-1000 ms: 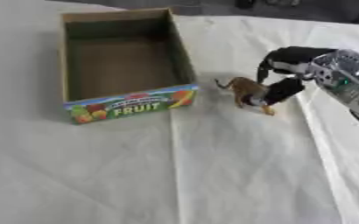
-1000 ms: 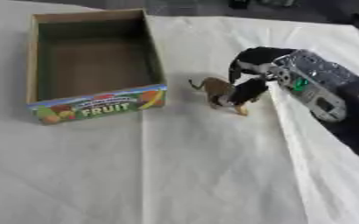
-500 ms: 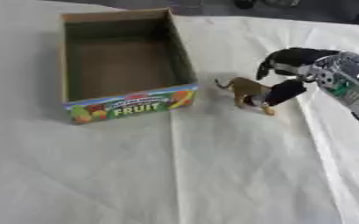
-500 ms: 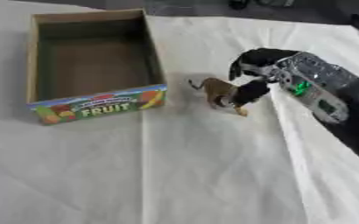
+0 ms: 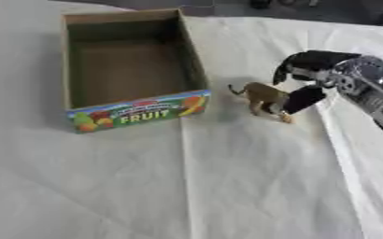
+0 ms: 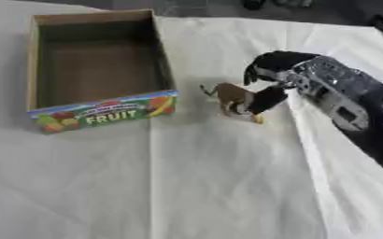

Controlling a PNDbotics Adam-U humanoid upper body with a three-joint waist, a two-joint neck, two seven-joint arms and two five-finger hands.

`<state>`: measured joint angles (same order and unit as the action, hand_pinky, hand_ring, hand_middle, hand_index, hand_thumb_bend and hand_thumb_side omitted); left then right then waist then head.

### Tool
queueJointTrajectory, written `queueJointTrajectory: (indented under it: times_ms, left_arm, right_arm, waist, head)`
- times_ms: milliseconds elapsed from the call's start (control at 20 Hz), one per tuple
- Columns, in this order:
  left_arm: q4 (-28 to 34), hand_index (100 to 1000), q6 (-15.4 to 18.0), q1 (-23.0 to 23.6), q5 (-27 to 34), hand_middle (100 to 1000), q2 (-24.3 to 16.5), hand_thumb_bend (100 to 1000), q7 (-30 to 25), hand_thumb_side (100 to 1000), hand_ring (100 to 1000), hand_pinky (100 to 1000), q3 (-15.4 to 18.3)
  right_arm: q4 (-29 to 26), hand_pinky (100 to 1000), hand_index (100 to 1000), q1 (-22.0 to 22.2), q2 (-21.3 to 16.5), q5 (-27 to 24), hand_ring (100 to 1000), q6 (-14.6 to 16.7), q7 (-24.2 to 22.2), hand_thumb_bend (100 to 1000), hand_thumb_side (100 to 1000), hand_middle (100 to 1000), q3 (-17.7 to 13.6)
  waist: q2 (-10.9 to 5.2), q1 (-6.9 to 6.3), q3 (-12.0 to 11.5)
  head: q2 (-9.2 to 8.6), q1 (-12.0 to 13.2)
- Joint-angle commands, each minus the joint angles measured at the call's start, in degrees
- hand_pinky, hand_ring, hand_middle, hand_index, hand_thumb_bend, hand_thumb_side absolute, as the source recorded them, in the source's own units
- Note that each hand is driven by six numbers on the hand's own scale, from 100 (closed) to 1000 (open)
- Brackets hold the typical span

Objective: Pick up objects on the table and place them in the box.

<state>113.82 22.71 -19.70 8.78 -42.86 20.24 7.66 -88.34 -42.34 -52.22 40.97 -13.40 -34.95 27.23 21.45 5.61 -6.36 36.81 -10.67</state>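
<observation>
My right hand (image 5: 309, 81): fingers open round the front of a small brown animal figure (image 5: 263, 97), which stood on the white-covered surface (image 5: 227, 186) just right of the box. Cardboard box (image 5: 129, 65), "FRUIT" printed on its near wall, lay beyond to the left.

Right robot hand (image 5: 309, 79) open around brown toy animal (image 5: 263, 96) beside box (image 5: 191, 60).

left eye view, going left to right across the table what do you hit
cardboard fruit box → brown toy animal → right hand, its fingers open round the toy's far end
</observation>
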Motion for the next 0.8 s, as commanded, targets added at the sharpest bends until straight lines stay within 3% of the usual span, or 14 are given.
queueJointTrajectory:
  times_ms: [50, 400, 800]
  left_arm:
    - [0.77, 916, 0.05, -0.80, 0.37, 840, -1.65, 562, 0.25, 100, 914, 706, 0.65]
    - [0.77, 915, 0.06, -0.82, 0.38, 839, -1.66, 550, 0.30, 100, 913, 704, 0.71]
    - [0.77, 912, 0.17, -1.21, 0.57, 835, -1.72, 550, 0.44, 100, 912, 702, 0.71]
  right_arm:
    - [0.28, 813, 776, -0.78, -1.54, 0.09, 876, -0.13, 0.31, 362, 708, 724, -0.65]
    - [1.82, 807, 744, -0.99, -0.89, -0.28, 870, -0.73, 0.38, 279, 679, 696, -0.25]
    - [3.16, 808, 763, -0.82, -0.61, -0.61, 871, -1.09, -0.56, 268, 675, 701, 0.30]
  waist:
    - [-0.97, -0.20, -0.12]
    - [-0.73, -0.09, -0.54]
    - [-0.35, 0.12, -0.96]
  head:
    - [-0.61, -0.18]
    - [-0.67, -0.42]
    - [-0.73, -0.48]
